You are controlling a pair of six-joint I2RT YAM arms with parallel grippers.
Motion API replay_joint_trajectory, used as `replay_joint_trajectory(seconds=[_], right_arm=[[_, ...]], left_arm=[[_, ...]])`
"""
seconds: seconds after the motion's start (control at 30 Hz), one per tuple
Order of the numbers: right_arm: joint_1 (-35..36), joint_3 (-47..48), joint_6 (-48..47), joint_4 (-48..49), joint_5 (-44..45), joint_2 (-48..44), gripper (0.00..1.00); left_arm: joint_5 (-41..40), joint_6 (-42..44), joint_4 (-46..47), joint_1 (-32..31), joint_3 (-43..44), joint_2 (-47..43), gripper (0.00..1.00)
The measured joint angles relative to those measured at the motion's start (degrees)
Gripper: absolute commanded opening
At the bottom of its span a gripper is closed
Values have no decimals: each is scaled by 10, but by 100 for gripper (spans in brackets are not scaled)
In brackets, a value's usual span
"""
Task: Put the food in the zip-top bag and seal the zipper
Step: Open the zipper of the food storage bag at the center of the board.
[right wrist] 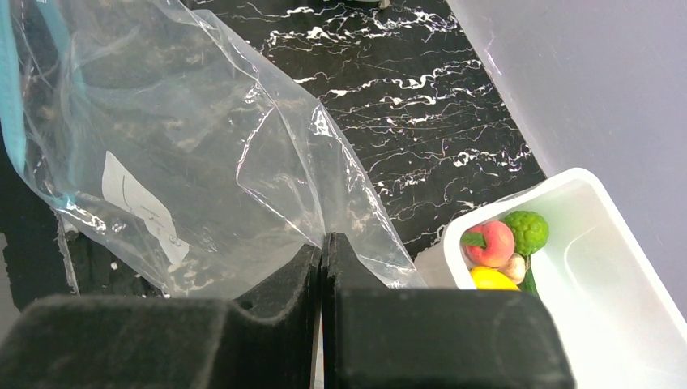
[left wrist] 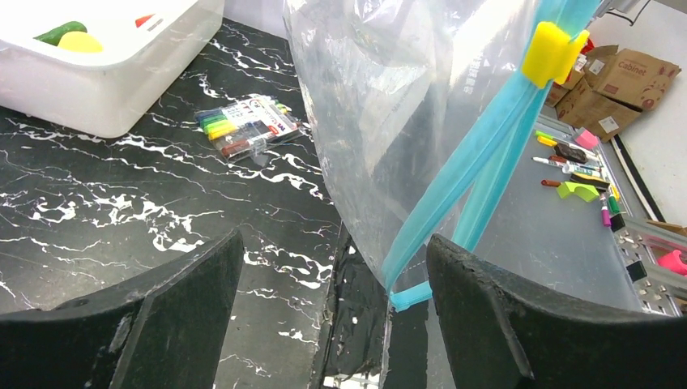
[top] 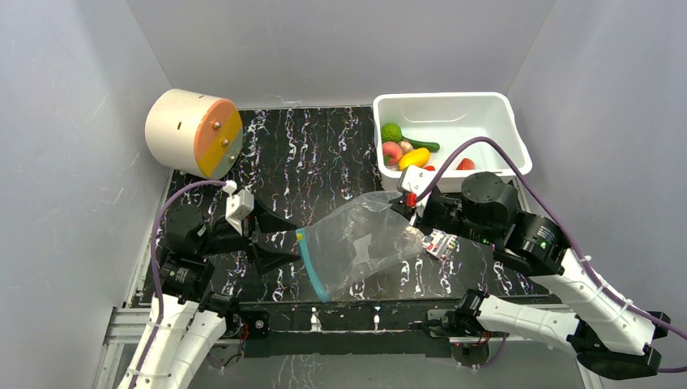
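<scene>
1. Two grippers attend one zip-top bag (top: 360, 243), stretched between them over the table (top: 316, 162) with its mouth toward the left arm.
2. Right gripper (right wrist: 322, 243): jaws together, clamped on the bag's clear film at the end away from the mouth.
3. Left gripper (left wrist: 336, 251): jaws wide apart. The zipper (left wrist: 478, 170) hangs in the gap between them, close to one finger; contact cannot be told.
4. Yellow slider (left wrist: 552, 50): seated on the zipper near its upper end.
5. Food (top: 409, 150): lying in the white bin (top: 454, 99) at the table's far right.
6. Marker packet (left wrist: 247, 126): flat on the table, near the bin.
</scene>
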Motion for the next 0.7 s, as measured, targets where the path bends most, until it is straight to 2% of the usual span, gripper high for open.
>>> replay_joint_trajectory(seconds=[0.33, 0.7], right_arm=[[0, 4, 11, 7, 12, 0, 0], [0, 4, 31, 42, -1, 8, 0]], left_arm=[[4, 7, 7, -3, -3, -10, 80], [-16, -20, 80, -3, -40, -7, 66]])
